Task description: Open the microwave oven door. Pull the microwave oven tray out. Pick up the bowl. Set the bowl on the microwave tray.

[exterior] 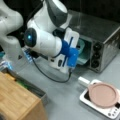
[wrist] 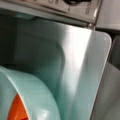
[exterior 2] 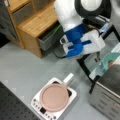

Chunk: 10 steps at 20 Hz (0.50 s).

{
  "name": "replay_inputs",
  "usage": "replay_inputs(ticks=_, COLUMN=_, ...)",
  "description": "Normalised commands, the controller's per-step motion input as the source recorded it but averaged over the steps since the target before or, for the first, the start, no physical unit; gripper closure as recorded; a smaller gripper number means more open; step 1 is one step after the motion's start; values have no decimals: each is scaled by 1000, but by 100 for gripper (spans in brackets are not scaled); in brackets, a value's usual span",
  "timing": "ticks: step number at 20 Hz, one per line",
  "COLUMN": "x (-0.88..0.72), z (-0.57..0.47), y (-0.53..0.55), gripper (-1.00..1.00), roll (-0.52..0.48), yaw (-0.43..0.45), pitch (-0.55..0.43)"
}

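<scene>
You have the oven (exterior: pixel 105 37) door down and the tray (wrist: pixel 82 62) pulled out, with the teal bowl (wrist: pixel 32 95) directly under the wrist, on the tray; the gripper itself is fully open.

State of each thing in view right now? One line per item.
microwave oven door: open, dropped down.
microwave oven: cavity exposed.
microwave oven tray: pulled out in front of the cavity.
bowl: on the tray in the wrist view, something orange inside.
gripper: at the oven mouth, fingers fully open.
pink dish: resting on its white base, untouched.
drawer: partly open.
</scene>
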Motion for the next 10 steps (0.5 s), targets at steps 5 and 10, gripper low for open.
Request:
replay_inputs(ticks=5, x=1, z=193, y=128, gripper=-100, roll=-38, yaw=28, pitch=42)
replay_inputs(ticks=10, x=3, z=156, y=142, gripper=-100, roll=-16, yaw=19, pitch=57)
